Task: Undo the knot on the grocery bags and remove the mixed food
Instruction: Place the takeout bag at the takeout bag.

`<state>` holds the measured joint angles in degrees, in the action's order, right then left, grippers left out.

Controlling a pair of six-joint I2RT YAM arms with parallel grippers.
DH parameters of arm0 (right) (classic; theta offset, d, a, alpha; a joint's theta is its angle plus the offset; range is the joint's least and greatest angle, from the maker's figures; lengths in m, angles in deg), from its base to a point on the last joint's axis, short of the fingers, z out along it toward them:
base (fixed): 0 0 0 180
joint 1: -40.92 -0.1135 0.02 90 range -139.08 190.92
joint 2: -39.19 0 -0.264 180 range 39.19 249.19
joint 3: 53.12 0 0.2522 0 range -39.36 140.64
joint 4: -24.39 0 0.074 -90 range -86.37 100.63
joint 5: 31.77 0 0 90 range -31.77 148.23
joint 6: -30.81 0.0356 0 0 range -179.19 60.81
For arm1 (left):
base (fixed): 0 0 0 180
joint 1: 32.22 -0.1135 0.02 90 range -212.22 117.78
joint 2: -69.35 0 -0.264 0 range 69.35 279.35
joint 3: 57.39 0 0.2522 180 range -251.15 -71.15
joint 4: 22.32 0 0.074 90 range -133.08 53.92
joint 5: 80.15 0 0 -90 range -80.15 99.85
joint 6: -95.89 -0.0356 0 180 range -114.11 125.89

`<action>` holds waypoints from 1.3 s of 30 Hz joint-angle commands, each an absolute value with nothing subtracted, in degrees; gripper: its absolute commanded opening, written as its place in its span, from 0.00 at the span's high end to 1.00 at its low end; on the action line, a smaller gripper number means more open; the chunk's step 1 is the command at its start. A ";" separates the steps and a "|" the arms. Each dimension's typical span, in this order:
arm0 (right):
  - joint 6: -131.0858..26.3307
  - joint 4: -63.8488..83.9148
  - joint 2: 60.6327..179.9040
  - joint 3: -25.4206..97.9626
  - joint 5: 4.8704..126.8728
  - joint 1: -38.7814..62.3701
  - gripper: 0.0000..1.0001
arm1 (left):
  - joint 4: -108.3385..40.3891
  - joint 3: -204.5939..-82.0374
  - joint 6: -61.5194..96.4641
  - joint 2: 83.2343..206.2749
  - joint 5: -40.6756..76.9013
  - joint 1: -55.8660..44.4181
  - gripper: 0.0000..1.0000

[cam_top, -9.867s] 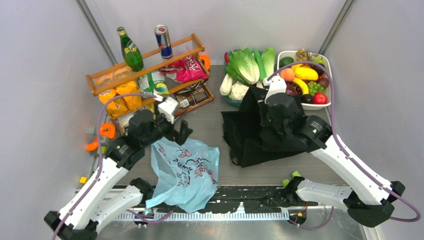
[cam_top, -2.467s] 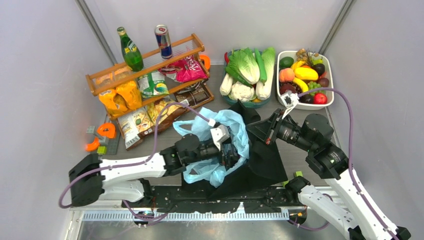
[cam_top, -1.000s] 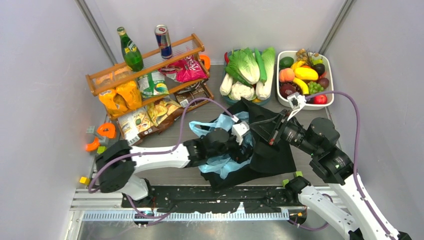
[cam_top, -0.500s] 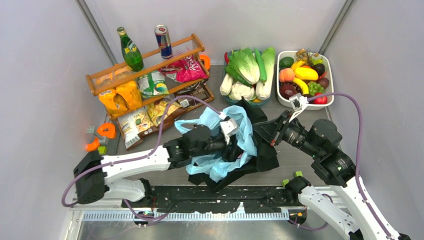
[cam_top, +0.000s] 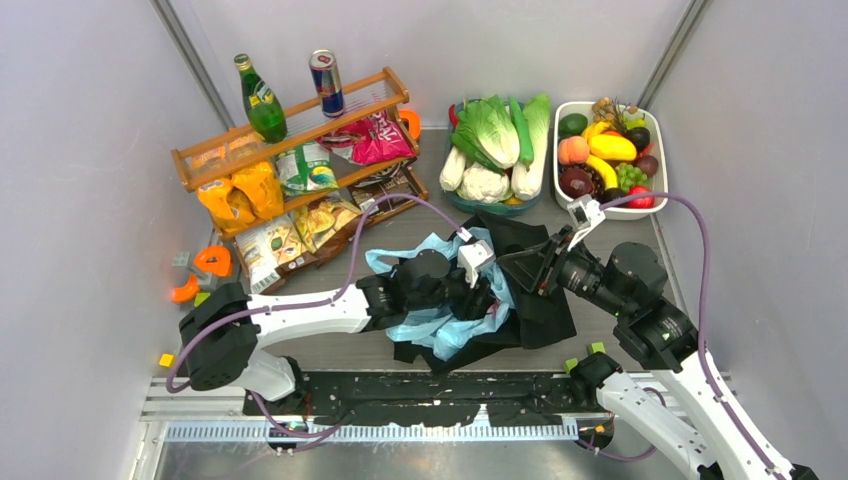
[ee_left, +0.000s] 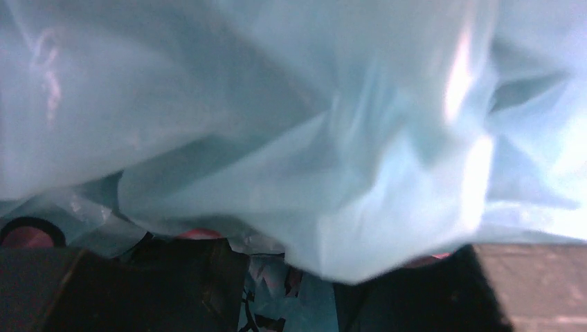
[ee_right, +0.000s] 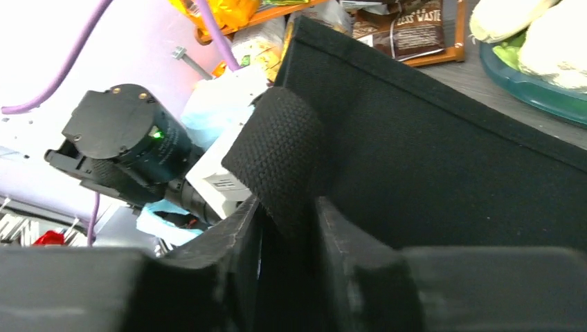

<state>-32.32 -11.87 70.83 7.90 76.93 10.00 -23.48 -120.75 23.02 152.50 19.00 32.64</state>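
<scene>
The light-blue plastic bag [cam_top: 437, 330] lies crumpled over the black fabric tote [cam_top: 545, 310] at mid-table. My left gripper [cam_top: 486, 299] is buried in the blue plastic; in the left wrist view its dark fingers [ee_left: 180, 283] stand apart, with printed bag film [ee_left: 277, 308] between them. My right gripper [cam_top: 523, 268] is at the tote's edge, jaws slightly apart around a woven black strap [ee_right: 277, 155]. No knot shows. Leafy cabbage [cam_top: 490, 130] and other vegetables fill a teal bowl [cam_top: 462, 203]. Snack packets [cam_top: 290, 240] lie by the rack.
A wooden rack [cam_top: 290, 130] at the back left carries a green bottle [cam_top: 260, 100], a drink can [cam_top: 326, 83] and a pink packet [cam_top: 375, 138]. At the back right sits a white fruit tray [cam_top: 655, 205]. Orange parts [cam_top: 212, 260] lie by the left wall.
My left jaws have narrowed around the blue plastic, and that arm pulled left, then reached right again. My right jaws have loosened on the strap. The tote has bunched up more.
</scene>
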 commanded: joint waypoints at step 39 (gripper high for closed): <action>-45.83 -24.96 76.55 7.55 46.75 9.90 0.95 | -18.47 -121.00 24.08 138.66 29.26 30.87 0.05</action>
<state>-46.64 -22.23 74.87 8.58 55.16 9.90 -19.30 -120.69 23.59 146.89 23.61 31.35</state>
